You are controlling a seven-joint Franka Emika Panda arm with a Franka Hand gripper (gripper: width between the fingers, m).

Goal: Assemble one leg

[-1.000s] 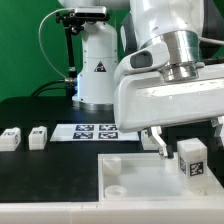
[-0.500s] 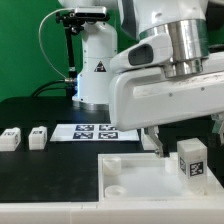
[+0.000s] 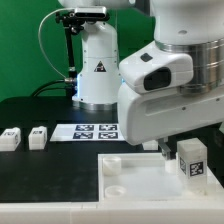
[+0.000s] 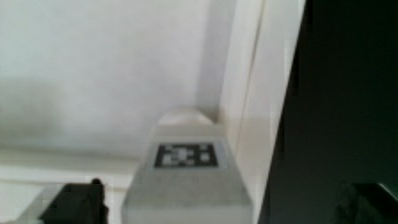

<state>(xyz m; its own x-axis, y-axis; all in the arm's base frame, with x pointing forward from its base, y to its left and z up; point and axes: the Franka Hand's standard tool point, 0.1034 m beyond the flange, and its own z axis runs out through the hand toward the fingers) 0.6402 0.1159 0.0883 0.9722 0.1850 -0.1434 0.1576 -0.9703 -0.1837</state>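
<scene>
One leg (image 3: 192, 160), a small white block with a black-and-white tag, stands upright on the large white board (image 3: 135, 178) near the exterior view's right edge. My gripper (image 3: 184, 147) hangs directly over it, its bulky white body hiding much of the scene. In the wrist view the leg (image 4: 185, 160) lies between my two dark fingertips (image 4: 75, 202), with a gap on each side. The gripper (image 4: 219, 205) is open and holds nothing. Two more legs (image 3: 10, 138) (image 3: 38, 135) sit on the black table at the exterior view's left.
The marker board (image 3: 92, 130) lies flat behind the white board. The arm's white base (image 3: 97, 70) rises at the back. A round corner socket (image 3: 112, 160) shows in the white board. In the wrist view the board's edge (image 4: 267, 100) borders the black table.
The gripper has shifted toward the exterior view's right and come down over the standing leg, now filling more of the picture. The legs and boards have not moved.
</scene>
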